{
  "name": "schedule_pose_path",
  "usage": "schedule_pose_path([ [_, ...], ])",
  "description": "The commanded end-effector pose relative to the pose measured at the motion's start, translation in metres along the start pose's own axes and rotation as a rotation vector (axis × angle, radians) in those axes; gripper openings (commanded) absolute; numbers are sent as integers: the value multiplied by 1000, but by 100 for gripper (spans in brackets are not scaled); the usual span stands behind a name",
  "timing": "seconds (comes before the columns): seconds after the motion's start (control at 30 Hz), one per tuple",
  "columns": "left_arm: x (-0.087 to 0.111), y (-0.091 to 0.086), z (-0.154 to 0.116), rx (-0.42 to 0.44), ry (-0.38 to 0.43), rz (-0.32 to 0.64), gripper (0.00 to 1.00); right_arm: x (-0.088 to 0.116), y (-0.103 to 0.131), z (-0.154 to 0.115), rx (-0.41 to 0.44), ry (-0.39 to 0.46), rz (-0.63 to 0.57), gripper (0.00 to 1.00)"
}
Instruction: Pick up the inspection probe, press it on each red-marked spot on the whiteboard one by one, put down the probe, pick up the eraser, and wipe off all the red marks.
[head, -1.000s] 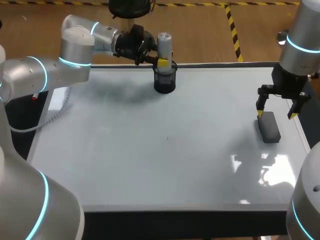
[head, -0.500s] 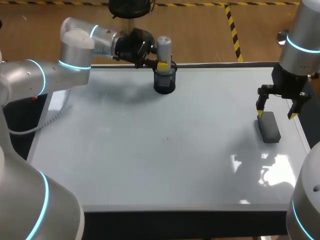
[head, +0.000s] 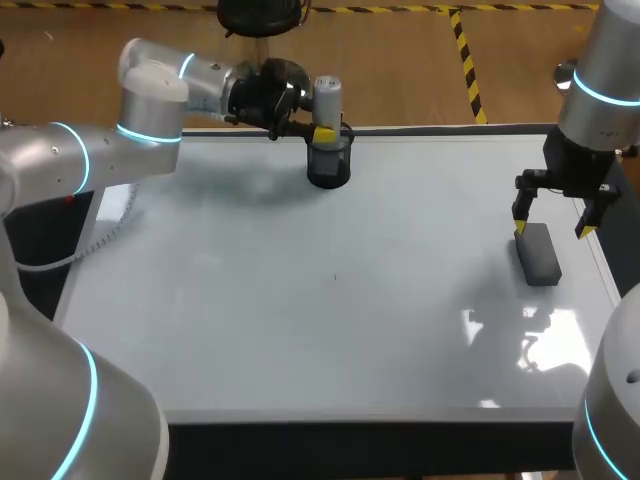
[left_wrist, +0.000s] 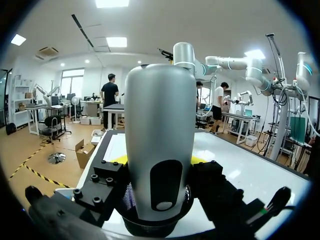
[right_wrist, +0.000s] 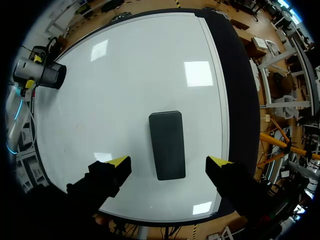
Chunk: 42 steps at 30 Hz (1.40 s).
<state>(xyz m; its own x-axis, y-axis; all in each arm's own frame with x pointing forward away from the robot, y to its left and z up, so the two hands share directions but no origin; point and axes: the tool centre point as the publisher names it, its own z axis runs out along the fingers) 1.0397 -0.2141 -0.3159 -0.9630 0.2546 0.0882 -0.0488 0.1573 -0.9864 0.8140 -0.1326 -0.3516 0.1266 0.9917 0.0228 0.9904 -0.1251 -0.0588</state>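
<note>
The grey inspection probe (head: 327, 98) stands upright in a dark cup (head: 329, 167) at the whiteboard's far edge. My left gripper (head: 325, 128) comes in from the side and is shut on the probe, one yellow tip showing. In the left wrist view the probe (left_wrist: 160, 145) fills the space between the fingers, with the cup (left_wrist: 155, 227) under it. The dark eraser (head: 538, 254) lies flat near the right edge. My right gripper (head: 551, 229) hangs open just above its far end. In the right wrist view the eraser (right_wrist: 167, 142) lies between the spread fingers (right_wrist: 119, 161). I see no red marks on the whiteboard (head: 300, 300).
The whiteboard covers nearly the whole tabletop, with a dark frame (head: 610, 285) along its right side. A tiny dark speck (head: 335, 277) sits near the middle. Light glare (head: 510, 335) lies on the board near the right front.
The left gripper and the probe have sunk a little lower into the cup. The right arm and the eraser have not moved.
</note>
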Motion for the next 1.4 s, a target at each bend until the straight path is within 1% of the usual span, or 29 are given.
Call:
schedule_pose_path([
  [0.03,1,0,0,0,-8,-3,12,-1,-1,-1,0,1,-1,100],
  [0.07,0,0,0,-1,-8,-4,13,-1,-1,-1,0,1,-1,100],
  [0.23,0,0,-1,0,-11,-6,27,-1,-1,-1,0,1,-1,100],
  [0.27,0,0,-1,0,-10,-6,30,-1,-1,-1,0,1,-1,100],
  [0.3,0,0,-1,1,-11,-8,37,-1,-1,-1,0,1,-1,100],
  [0.4,1,0,-1,4,-8,-15,46,-1,-1,-1,0,1,-1,100],
  [0.43,2,-1,-1,4,-6,-15,52,-1,-1,-1,0,1,-1,100],
  [0.5,2,-2,-1,5,-3,-16,70,-1,-1,-1,0,1,-1,100],
  [0.63,4,-4,0,4,15,-15,92,-1,-1,-1,0,1,-1,100],
  [0.7,5,-4,1,3,19,-14,99,-1,-1,-1,0,1,-1,100],
  [1.0,5,-9,-2,8,19,-16,100,-1,-1,-1,0,1,-1,100],
  [1.4,7,-17,-13,17,23,-9,100,-1,-1,-1,0,1,-1,100],
])
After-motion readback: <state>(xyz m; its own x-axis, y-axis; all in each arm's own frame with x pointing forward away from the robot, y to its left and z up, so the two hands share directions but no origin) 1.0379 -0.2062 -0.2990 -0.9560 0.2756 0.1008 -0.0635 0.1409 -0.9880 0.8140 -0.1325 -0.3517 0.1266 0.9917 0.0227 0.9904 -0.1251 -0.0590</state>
